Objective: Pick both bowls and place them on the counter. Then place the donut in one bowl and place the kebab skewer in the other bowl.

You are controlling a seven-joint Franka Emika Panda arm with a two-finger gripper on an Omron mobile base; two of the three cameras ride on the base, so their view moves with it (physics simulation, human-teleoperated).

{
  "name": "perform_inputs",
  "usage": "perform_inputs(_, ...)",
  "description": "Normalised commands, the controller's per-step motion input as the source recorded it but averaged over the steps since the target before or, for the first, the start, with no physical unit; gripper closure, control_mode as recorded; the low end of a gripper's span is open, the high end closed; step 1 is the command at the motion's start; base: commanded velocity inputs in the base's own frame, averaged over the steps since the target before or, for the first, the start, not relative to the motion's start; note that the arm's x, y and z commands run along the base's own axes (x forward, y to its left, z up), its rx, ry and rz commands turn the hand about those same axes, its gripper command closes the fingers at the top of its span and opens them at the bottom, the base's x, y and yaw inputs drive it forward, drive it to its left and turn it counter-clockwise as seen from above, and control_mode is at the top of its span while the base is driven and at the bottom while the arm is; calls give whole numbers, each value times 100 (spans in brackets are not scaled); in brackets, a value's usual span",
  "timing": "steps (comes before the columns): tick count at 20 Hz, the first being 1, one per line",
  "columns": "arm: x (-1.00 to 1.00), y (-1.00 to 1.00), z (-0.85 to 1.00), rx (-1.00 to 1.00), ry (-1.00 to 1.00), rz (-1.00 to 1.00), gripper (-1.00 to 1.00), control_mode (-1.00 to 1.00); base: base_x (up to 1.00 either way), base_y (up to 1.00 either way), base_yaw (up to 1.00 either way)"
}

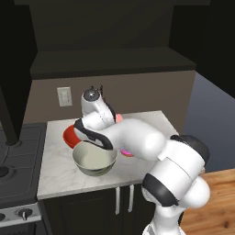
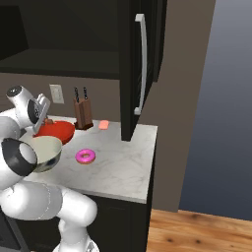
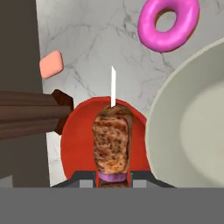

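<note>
Seen from the hand view, a knife block point(image 3: 30, 114) lies at nine o'clock of the red bowl point(image 3: 78, 144), with a small pink block point(image 3: 51, 64) above it. The gripper point(image 3: 112, 180) has its jaws closed narrowly on the kebab skewer point(image 3: 112, 140), held over the red bowl. The cream-grey bowl point(image 3: 192, 127) sits at three o'clock, the donut point(image 3: 168, 24) at one o'clock on the counter point(image 3: 92, 48). From the left base view, the arm hides most of the donut point(image 1: 126, 153); the right base view shows it whole point(image 2: 85, 156).

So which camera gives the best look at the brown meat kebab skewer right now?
The hand view: the brown meat kebab skewer sits centred and large between the gripper fingertips, above the glossy red bowl. In the right base view it is a speck at the gripper; the left base view hides it behind the arm.
</note>
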Motion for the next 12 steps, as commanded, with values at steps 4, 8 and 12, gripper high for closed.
perform_inputs(4,27,16,-17,0,0,-2,100,-100,0,0,0)
perform_inputs(8,23,15,-16,0,0,-3,100,-100,0,0,0)
perform_inputs(12,28,14,-9,0,0,-2,100,-100,0,0,0)
